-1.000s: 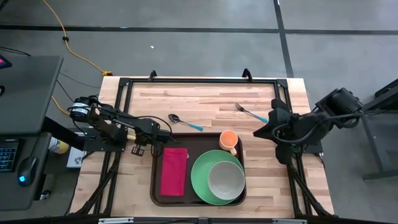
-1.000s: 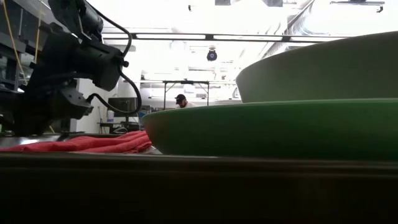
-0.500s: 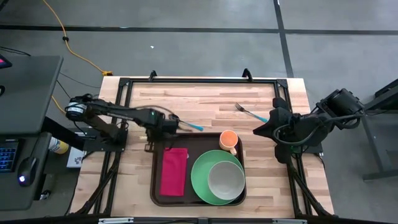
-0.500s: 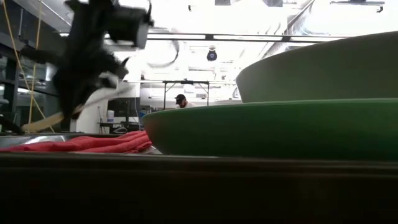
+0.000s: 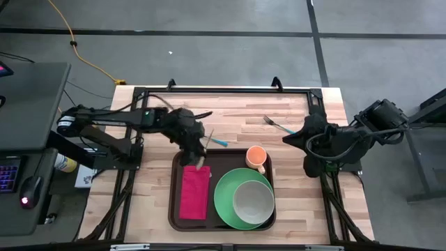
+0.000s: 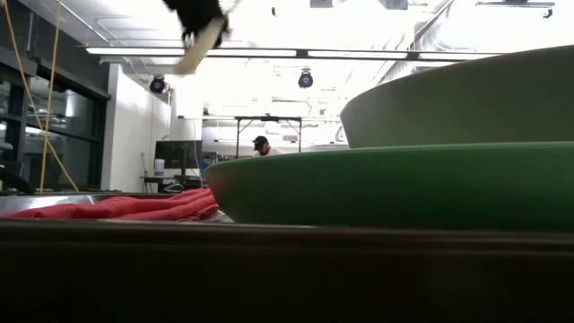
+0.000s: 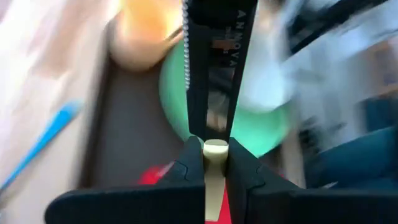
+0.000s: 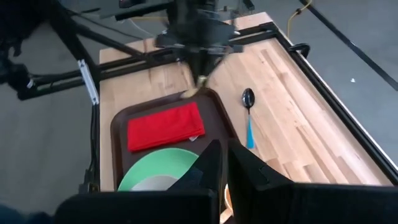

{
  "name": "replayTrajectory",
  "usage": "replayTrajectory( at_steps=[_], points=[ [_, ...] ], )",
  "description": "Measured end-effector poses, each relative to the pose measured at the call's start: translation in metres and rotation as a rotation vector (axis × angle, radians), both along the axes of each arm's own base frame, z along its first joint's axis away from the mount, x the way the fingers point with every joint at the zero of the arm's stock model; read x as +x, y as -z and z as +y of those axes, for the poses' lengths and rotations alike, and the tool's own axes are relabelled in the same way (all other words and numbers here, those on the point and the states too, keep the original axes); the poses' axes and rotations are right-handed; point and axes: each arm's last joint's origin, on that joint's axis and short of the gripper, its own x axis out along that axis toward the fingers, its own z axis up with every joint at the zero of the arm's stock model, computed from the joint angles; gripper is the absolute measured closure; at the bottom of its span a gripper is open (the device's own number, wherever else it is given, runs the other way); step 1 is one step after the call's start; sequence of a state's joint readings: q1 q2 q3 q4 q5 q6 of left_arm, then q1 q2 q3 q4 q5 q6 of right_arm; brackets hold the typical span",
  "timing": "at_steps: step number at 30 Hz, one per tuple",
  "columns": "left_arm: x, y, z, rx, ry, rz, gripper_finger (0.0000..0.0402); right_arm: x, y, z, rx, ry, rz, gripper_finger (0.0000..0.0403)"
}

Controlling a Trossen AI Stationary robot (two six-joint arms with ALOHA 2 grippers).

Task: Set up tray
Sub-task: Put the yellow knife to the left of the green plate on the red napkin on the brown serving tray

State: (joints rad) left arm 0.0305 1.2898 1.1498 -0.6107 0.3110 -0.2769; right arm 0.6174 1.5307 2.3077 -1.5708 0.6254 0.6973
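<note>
From above we count one of each thing. The left pincer (image 5: 198, 155) hangs over the far left corner of the dark brown tray (image 5: 221, 221), pinching a pale knife-like utensil (image 5: 202, 157) by its handle; the left wrist view is smeared but shows a knife's serrated, lettered blade and the cream handle (image 7: 215, 163) clamped between the dark fingers (image 7: 238, 171). The tray sits on the near middle of the wooden counter (image 5: 237, 111). On it, from left to right, lie a red napkin (image 5: 194, 192), then a green plate (image 5: 227, 197) with a grey-green bowl (image 5: 253, 201) on top, and an orange cup (image 5: 256, 156) in the far right corner.

Just beyond the tray's far rim a blue-handled spoon (image 5: 211, 138) lies on the counter, partly covered by the left arm. Farther right, a blue-handled fork (image 5: 280, 126) lies near the right pincer (image 5: 288, 140), which waits above the counter's right edge; it is pressed together.

The low view gives what the high one cannot: the plate's green edge (image 6: 395, 193) and the bowl's side (image 6: 466, 99) fill the right, the napkin (image 6: 117, 208) shows as a red ridge on the left, and the held utensil (image 6: 199, 47) is cut off at the top. A person (image 6: 261, 144) shows far back in the room.

The right wrist view shows the spoon (image 8: 248, 115) whole, beside the tray (image 8: 115, 130).
</note>
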Motion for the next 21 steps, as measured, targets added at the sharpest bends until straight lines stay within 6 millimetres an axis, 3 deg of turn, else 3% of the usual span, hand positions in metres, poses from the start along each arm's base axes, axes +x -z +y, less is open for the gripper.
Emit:
replayTrajectory(
  at_steps=[5,11,18,21],
  points=[
    [-0.015,-0.014,-0.030,-0.085,0.067,-0.134,0.0355,0.000,0.000,-0.001,-0.001,0.034,-0.016,0.0402],
    [-0.048,-0.002,-0.072,-0.157,0.003,-0.048,0.0355,-0.009,-0.006,-0.008,-0.047,0.020,-0.039,0.0402],
    [-0.079,0.032,-0.118,-0.271,-0.369,0.049,0.0355,-0.050,-0.023,-0.037,-0.101,-0.053,-0.110,0.0403],
    [-0.081,0.052,-0.132,-0.343,-0.581,0.078,0.0355,-0.074,-0.030,-0.054,-0.119,-0.081,-0.157,0.0403]
  ],
)
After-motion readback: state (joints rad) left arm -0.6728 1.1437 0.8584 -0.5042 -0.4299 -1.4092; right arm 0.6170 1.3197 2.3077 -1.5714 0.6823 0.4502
